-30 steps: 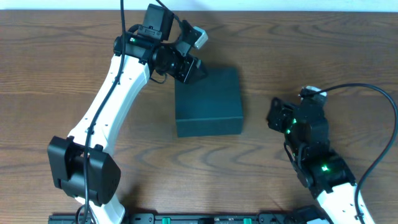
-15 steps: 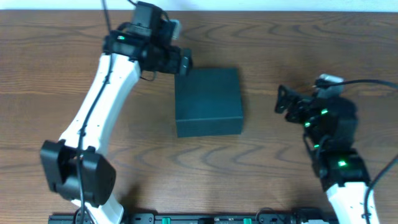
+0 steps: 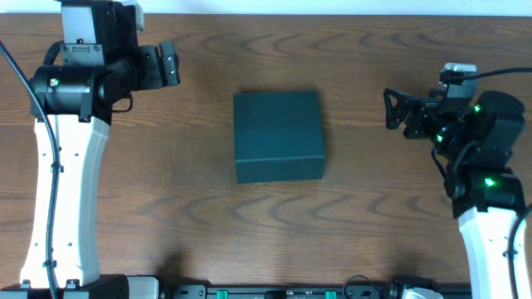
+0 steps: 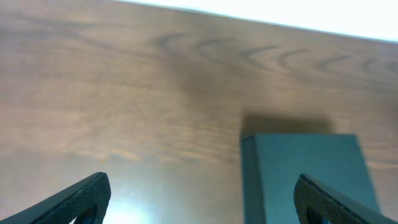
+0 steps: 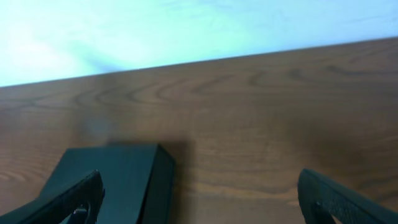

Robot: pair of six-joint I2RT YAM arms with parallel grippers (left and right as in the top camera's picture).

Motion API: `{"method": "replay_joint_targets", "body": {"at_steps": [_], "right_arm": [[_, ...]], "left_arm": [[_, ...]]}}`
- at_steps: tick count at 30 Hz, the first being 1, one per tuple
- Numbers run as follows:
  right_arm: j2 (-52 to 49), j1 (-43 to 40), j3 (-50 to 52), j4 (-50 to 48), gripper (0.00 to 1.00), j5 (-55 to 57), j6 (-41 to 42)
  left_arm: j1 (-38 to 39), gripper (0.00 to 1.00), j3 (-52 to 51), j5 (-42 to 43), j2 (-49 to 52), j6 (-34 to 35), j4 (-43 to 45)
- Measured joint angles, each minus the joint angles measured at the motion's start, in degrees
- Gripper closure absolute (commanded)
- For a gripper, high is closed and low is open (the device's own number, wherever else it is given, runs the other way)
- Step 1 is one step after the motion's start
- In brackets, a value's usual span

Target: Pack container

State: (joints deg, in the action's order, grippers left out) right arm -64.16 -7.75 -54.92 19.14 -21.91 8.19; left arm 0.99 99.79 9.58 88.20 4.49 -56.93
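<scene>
The container (image 3: pixel 278 135) sits shut at the centre of the overhead frame, flat on the worktop (image 3: pixel 249 241). It is a dark teal-black cardboard box, matte and plain, with crisp edges. Its top is close to square, so it has no real long axis, and its sides run roughly parallel to the frame edges. No lid seam or flap edge can be made out in any view, and nothing to pack shows anywhere.

The left tool (image 3: pixel 170 65) hangs at the upper left, above and to the left of the container's top-left corner, so the container lies down and to the right of it. In the left wrist view the container (image 4: pixel 305 174) fills the lower right, just inside the right finger (image 4: pixel 329 199). The left tool (image 4: pixel 202 186) is spread wide and holds nothing.

The right tool (image 3: pixel 395 112) is at right of frame, level with the container's upper half and pointing left toward its right side. In its wrist view the container (image 5: pixel 112 180) lies low and left, and the right tool (image 5: pixel 199 186) is likewise wide apart and empty.

Both tools stand clear of the container at much the same gap, so neither is plainly nearer. The right one looks the more squarely lined up with a side.

The worktop is brown wood with bold, wavy grain and a slight sheen.
</scene>
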Motion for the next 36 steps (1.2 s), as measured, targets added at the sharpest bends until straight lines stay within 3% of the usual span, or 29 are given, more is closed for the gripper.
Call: {"method": "replay_joint_targets", "body": {"at_steps": [6, 31, 36], "right_arm": [[-0.8, 0.0, 0.0, 1.4, 0.01, -0.6, -0.3], [-1.1, 0.0, 0.0, 7.3, 0.01, -0.8, -0.6], [-1.1, 0.0, 0.0, 7.3, 0.01, -0.8, -0.6]], "left_arm": [[0.0, 0.05, 0.0, -1.2, 0.1, 0.0, -4.4], [0.0, 0.05, 0.0, -4.0, -0.1, 0.0, -6.8], [0.0, 0.05, -0.2, -7.5, -5.4, -1.7, -8.2]]}}
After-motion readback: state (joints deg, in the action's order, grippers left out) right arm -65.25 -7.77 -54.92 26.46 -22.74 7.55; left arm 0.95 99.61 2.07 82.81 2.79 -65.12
